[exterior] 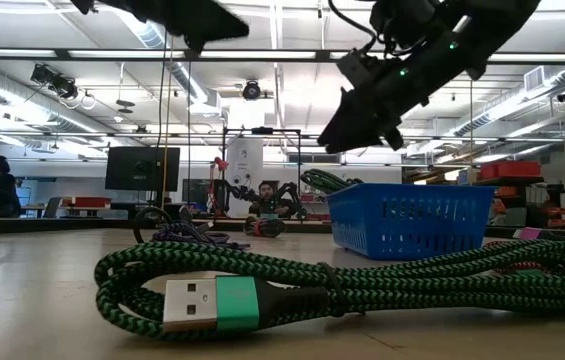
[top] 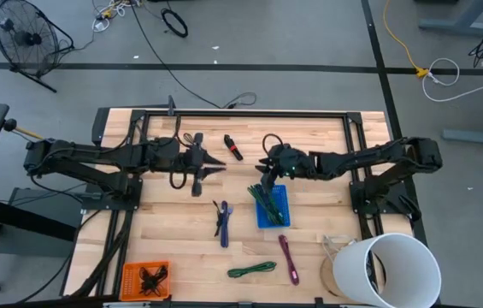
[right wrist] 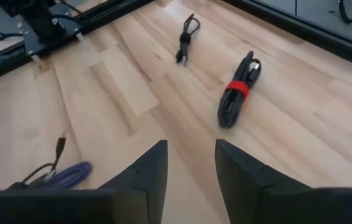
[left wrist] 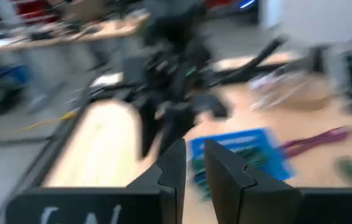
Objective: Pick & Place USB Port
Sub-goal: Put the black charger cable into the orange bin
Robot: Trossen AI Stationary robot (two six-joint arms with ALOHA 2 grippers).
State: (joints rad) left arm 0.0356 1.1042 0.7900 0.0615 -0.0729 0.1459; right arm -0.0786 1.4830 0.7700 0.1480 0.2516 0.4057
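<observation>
A green USB cable (top: 252, 270) lies coiled on the wooden table (top: 318, 133), near the front edge and in front of the blue basket (top: 273, 208). In the low view its silver plug with a green collar (exterior: 209, 303) points to the left. More green cable (top: 263, 198) sits inside the blue basket and sticks out over its rim.

The right gripper (top: 267, 174) hangs in the air just behind the blue basket. Its two fingers (right wrist: 147, 169) are apart and hold nothing.

The left gripper (top: 215, 165) is up in the air, behind and to the left of the blue basket, and well apart from it. Its fingers (left wrist: 176, 168) are close together with a thin gap, and nothing is between them.

A purple cable (top: 289, 257) lies just in front of the blue basket, to the right of the green USB cable. A blue-purple cable (top: 223, 222) lies to the left of the basket. A black cable with a red band (top: 234, 147) lies behind the basket, toward the back of the table. An orange tray (top: 144, 281) sits at the front left corner. A white bucket (top: 393, 268) stands at the front right corner.
</observation>
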